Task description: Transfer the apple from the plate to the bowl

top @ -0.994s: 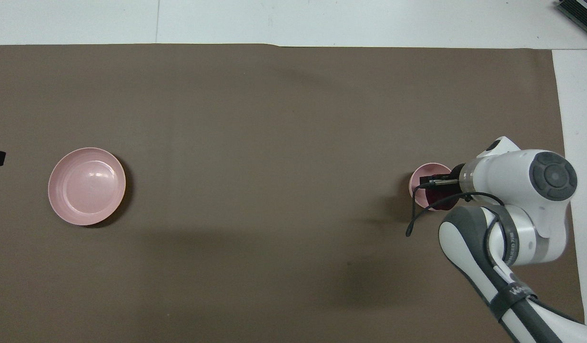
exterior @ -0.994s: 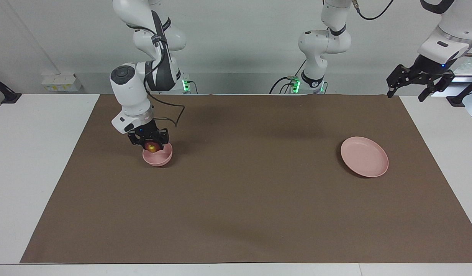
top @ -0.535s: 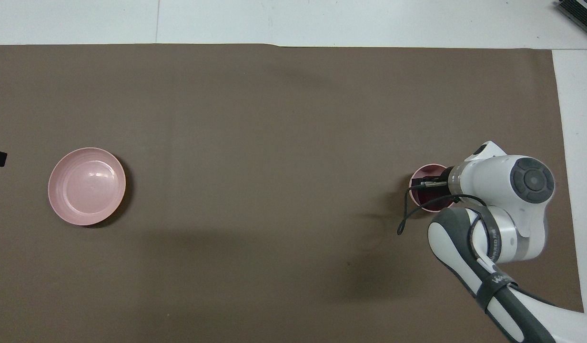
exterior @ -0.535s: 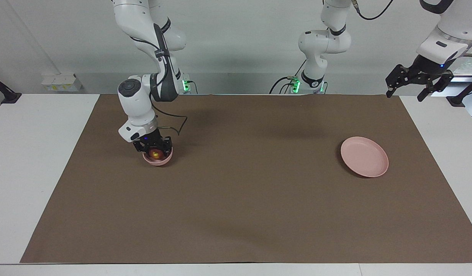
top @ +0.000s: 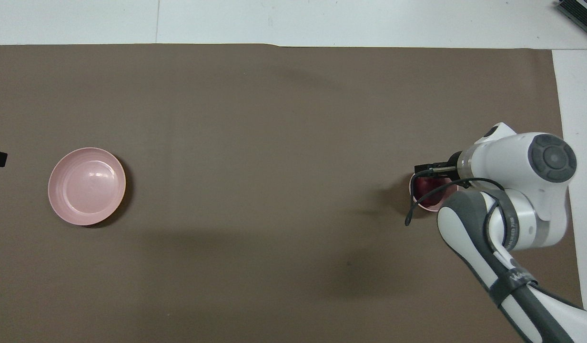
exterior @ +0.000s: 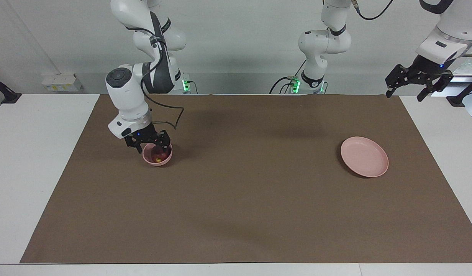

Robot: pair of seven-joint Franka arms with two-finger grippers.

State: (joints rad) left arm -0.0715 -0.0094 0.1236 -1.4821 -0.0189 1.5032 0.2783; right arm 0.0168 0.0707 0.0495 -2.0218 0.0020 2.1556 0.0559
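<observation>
- Facing view shows the right gripper (exterior: 148, 143) low over the bowl (exterior: 157, 155), its fingers spread apart and gripping nothing; both fingers are clear above the rim.
- Main risk, as I judge it: if the arm dips while swinging sideways, a finger could catch the rim and tip or drag the light bowl, rolling its contents out.
- Lying in the bowl, free of the fingers, is the apple (exterior: 158, 156), so the transfer looks complete.
- Toward the left arm's end of the table, well apart from the bowl, the plate (exterior: 364, 156) has nothing on it.
- Raised past the brown mat (exterior: 243, 199) at that same end, the left gripper (exterior: 414, 85) waits with its fingers parted, carrying nothing.
</observation>
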